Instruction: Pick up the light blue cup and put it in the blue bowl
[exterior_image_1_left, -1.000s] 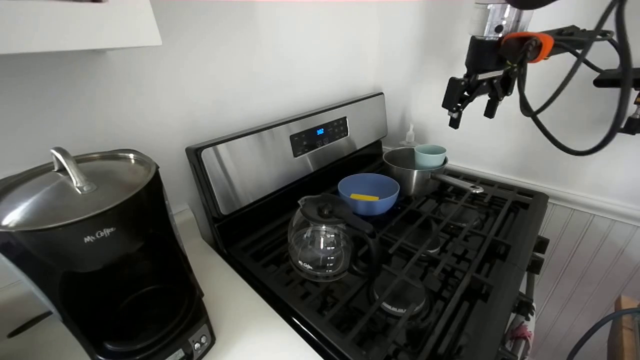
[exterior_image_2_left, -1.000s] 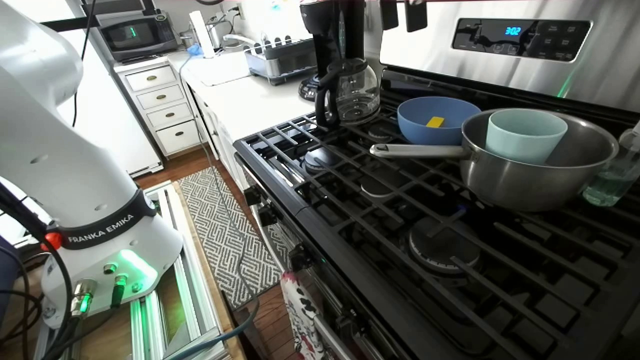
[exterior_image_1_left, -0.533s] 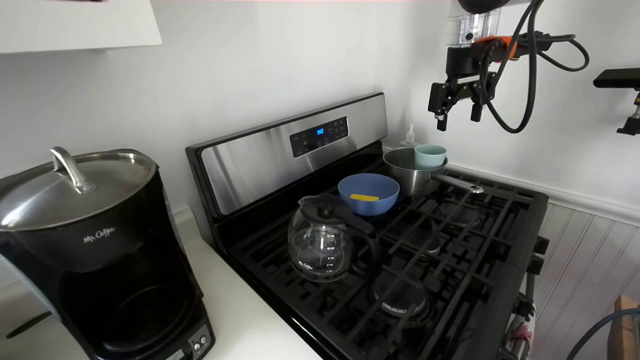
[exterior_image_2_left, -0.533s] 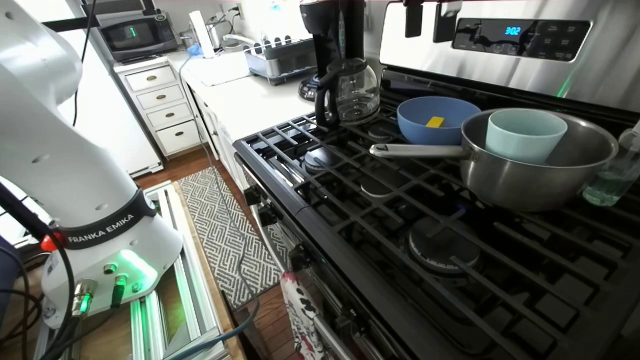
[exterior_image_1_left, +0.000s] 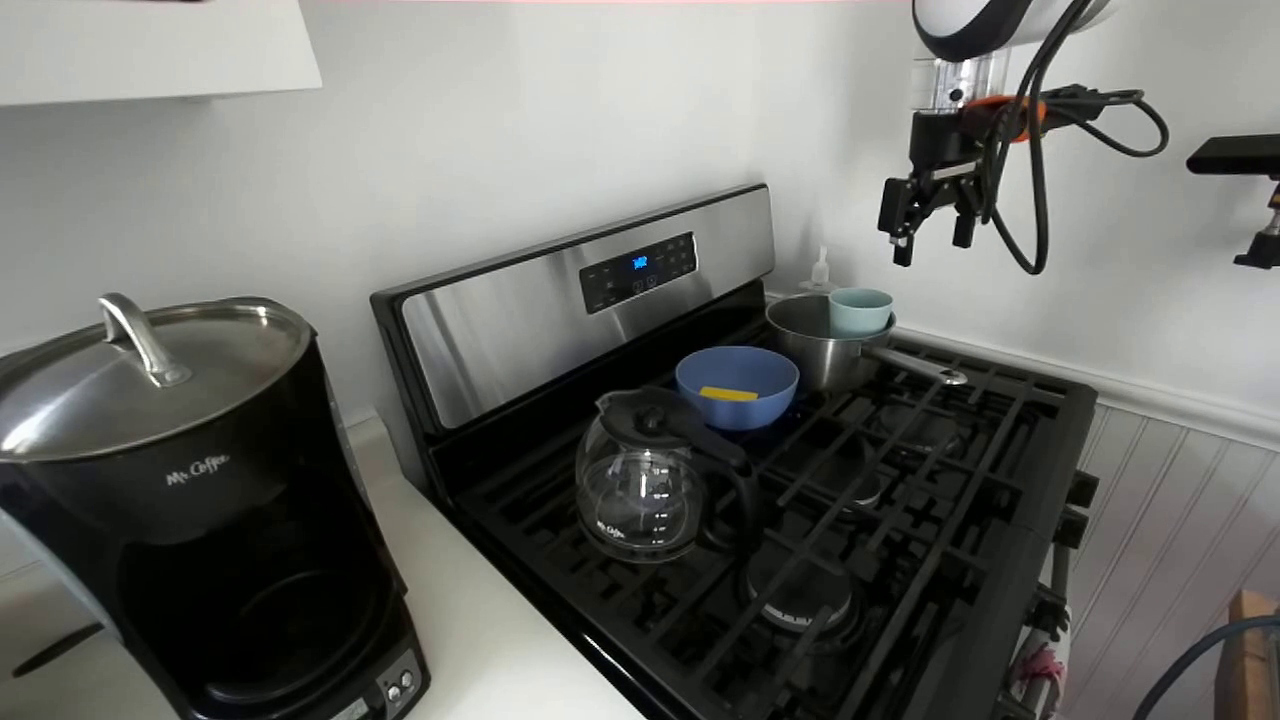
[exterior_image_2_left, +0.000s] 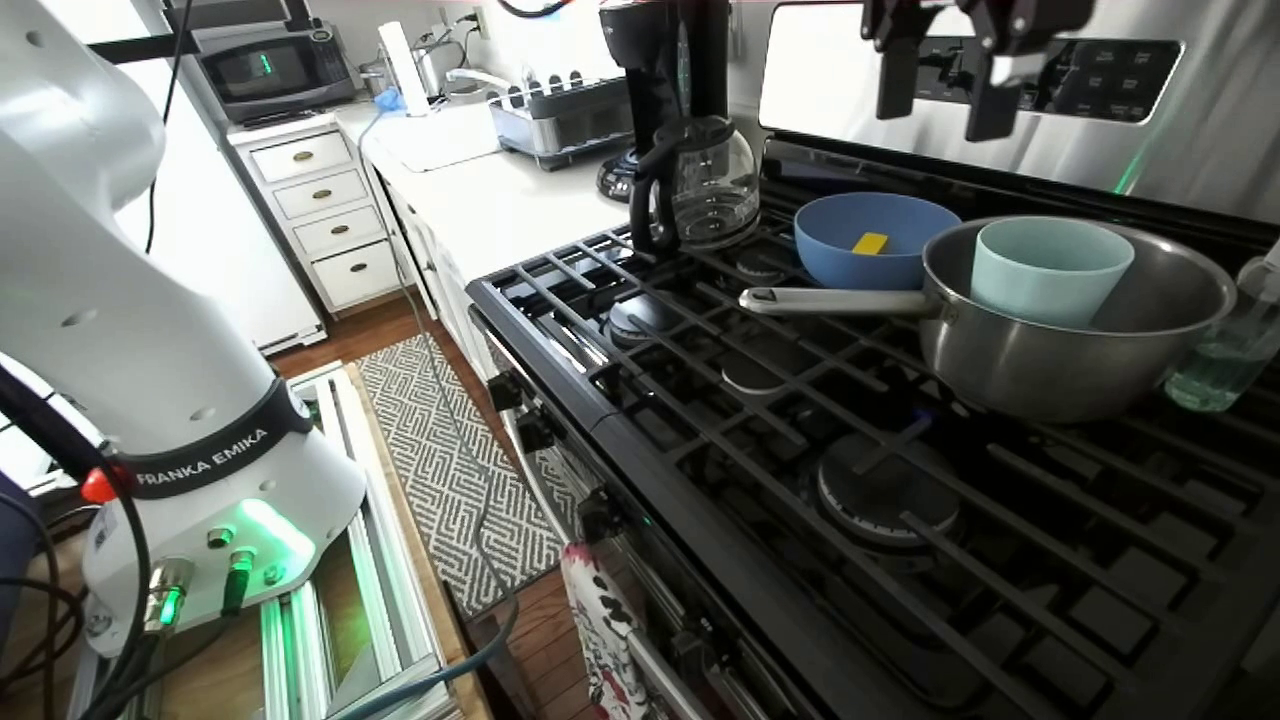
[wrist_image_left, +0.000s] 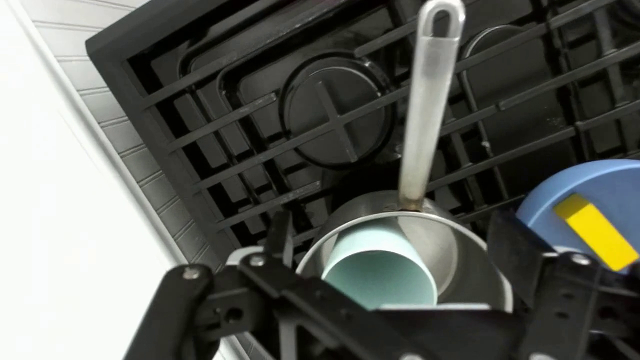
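A: Wrist view. Nearest item?
B: The pincer (wrist_image_left: 397, 237), across the lower half of the frame. Its fingers (wrist_image_left: 278, 240) stand spread wide, left and right of the light blue cup (wrist_image_left: 377, 270) as seen from above.
A: Any contact between them?
B: Apart. In both exterior views the pincer hangs in the upper right of the frame, fingertips higher than the cup's rim.
A: Cup location?
B: Inside the grey metal pot (exterior_image_2_left: 1060, 375), at the right of the frame in an exterior view. Mouth up; rim stands above the pot's. Whether it leans, I cannot tell.
A: Beside the pot?
B: A bottle (exterior_image_2_left: 1225, 350) with greenish liquid, right edge of the frame. The pot handle (exterior_image_2_left: 840, 302) points to the left of the frame. The pot sits on the table (exterior_image_2_left: 1050, 560), here a black stovetop with grates.
A: Next out?
B: The blue bowl (exterior_image_2_left: 865, 270), upright, just beyond the pot. A yellow block (exterior_image_2_left: 870, 244) is in it. Bowl and pot touching: cannot tell.
A: Farther?
B: A glass carafe (exterior_image_2_left: 718, 200), upper middle of the frame, black handle to the left. The black coffee maker (exterior_image_2_left: 640, 60) is behind it. Then the dish rack (exterior_image_2_left: 570, 120), then the microwave (exterior_image_2_left: 265, 75) in the upper left, green digits lit.
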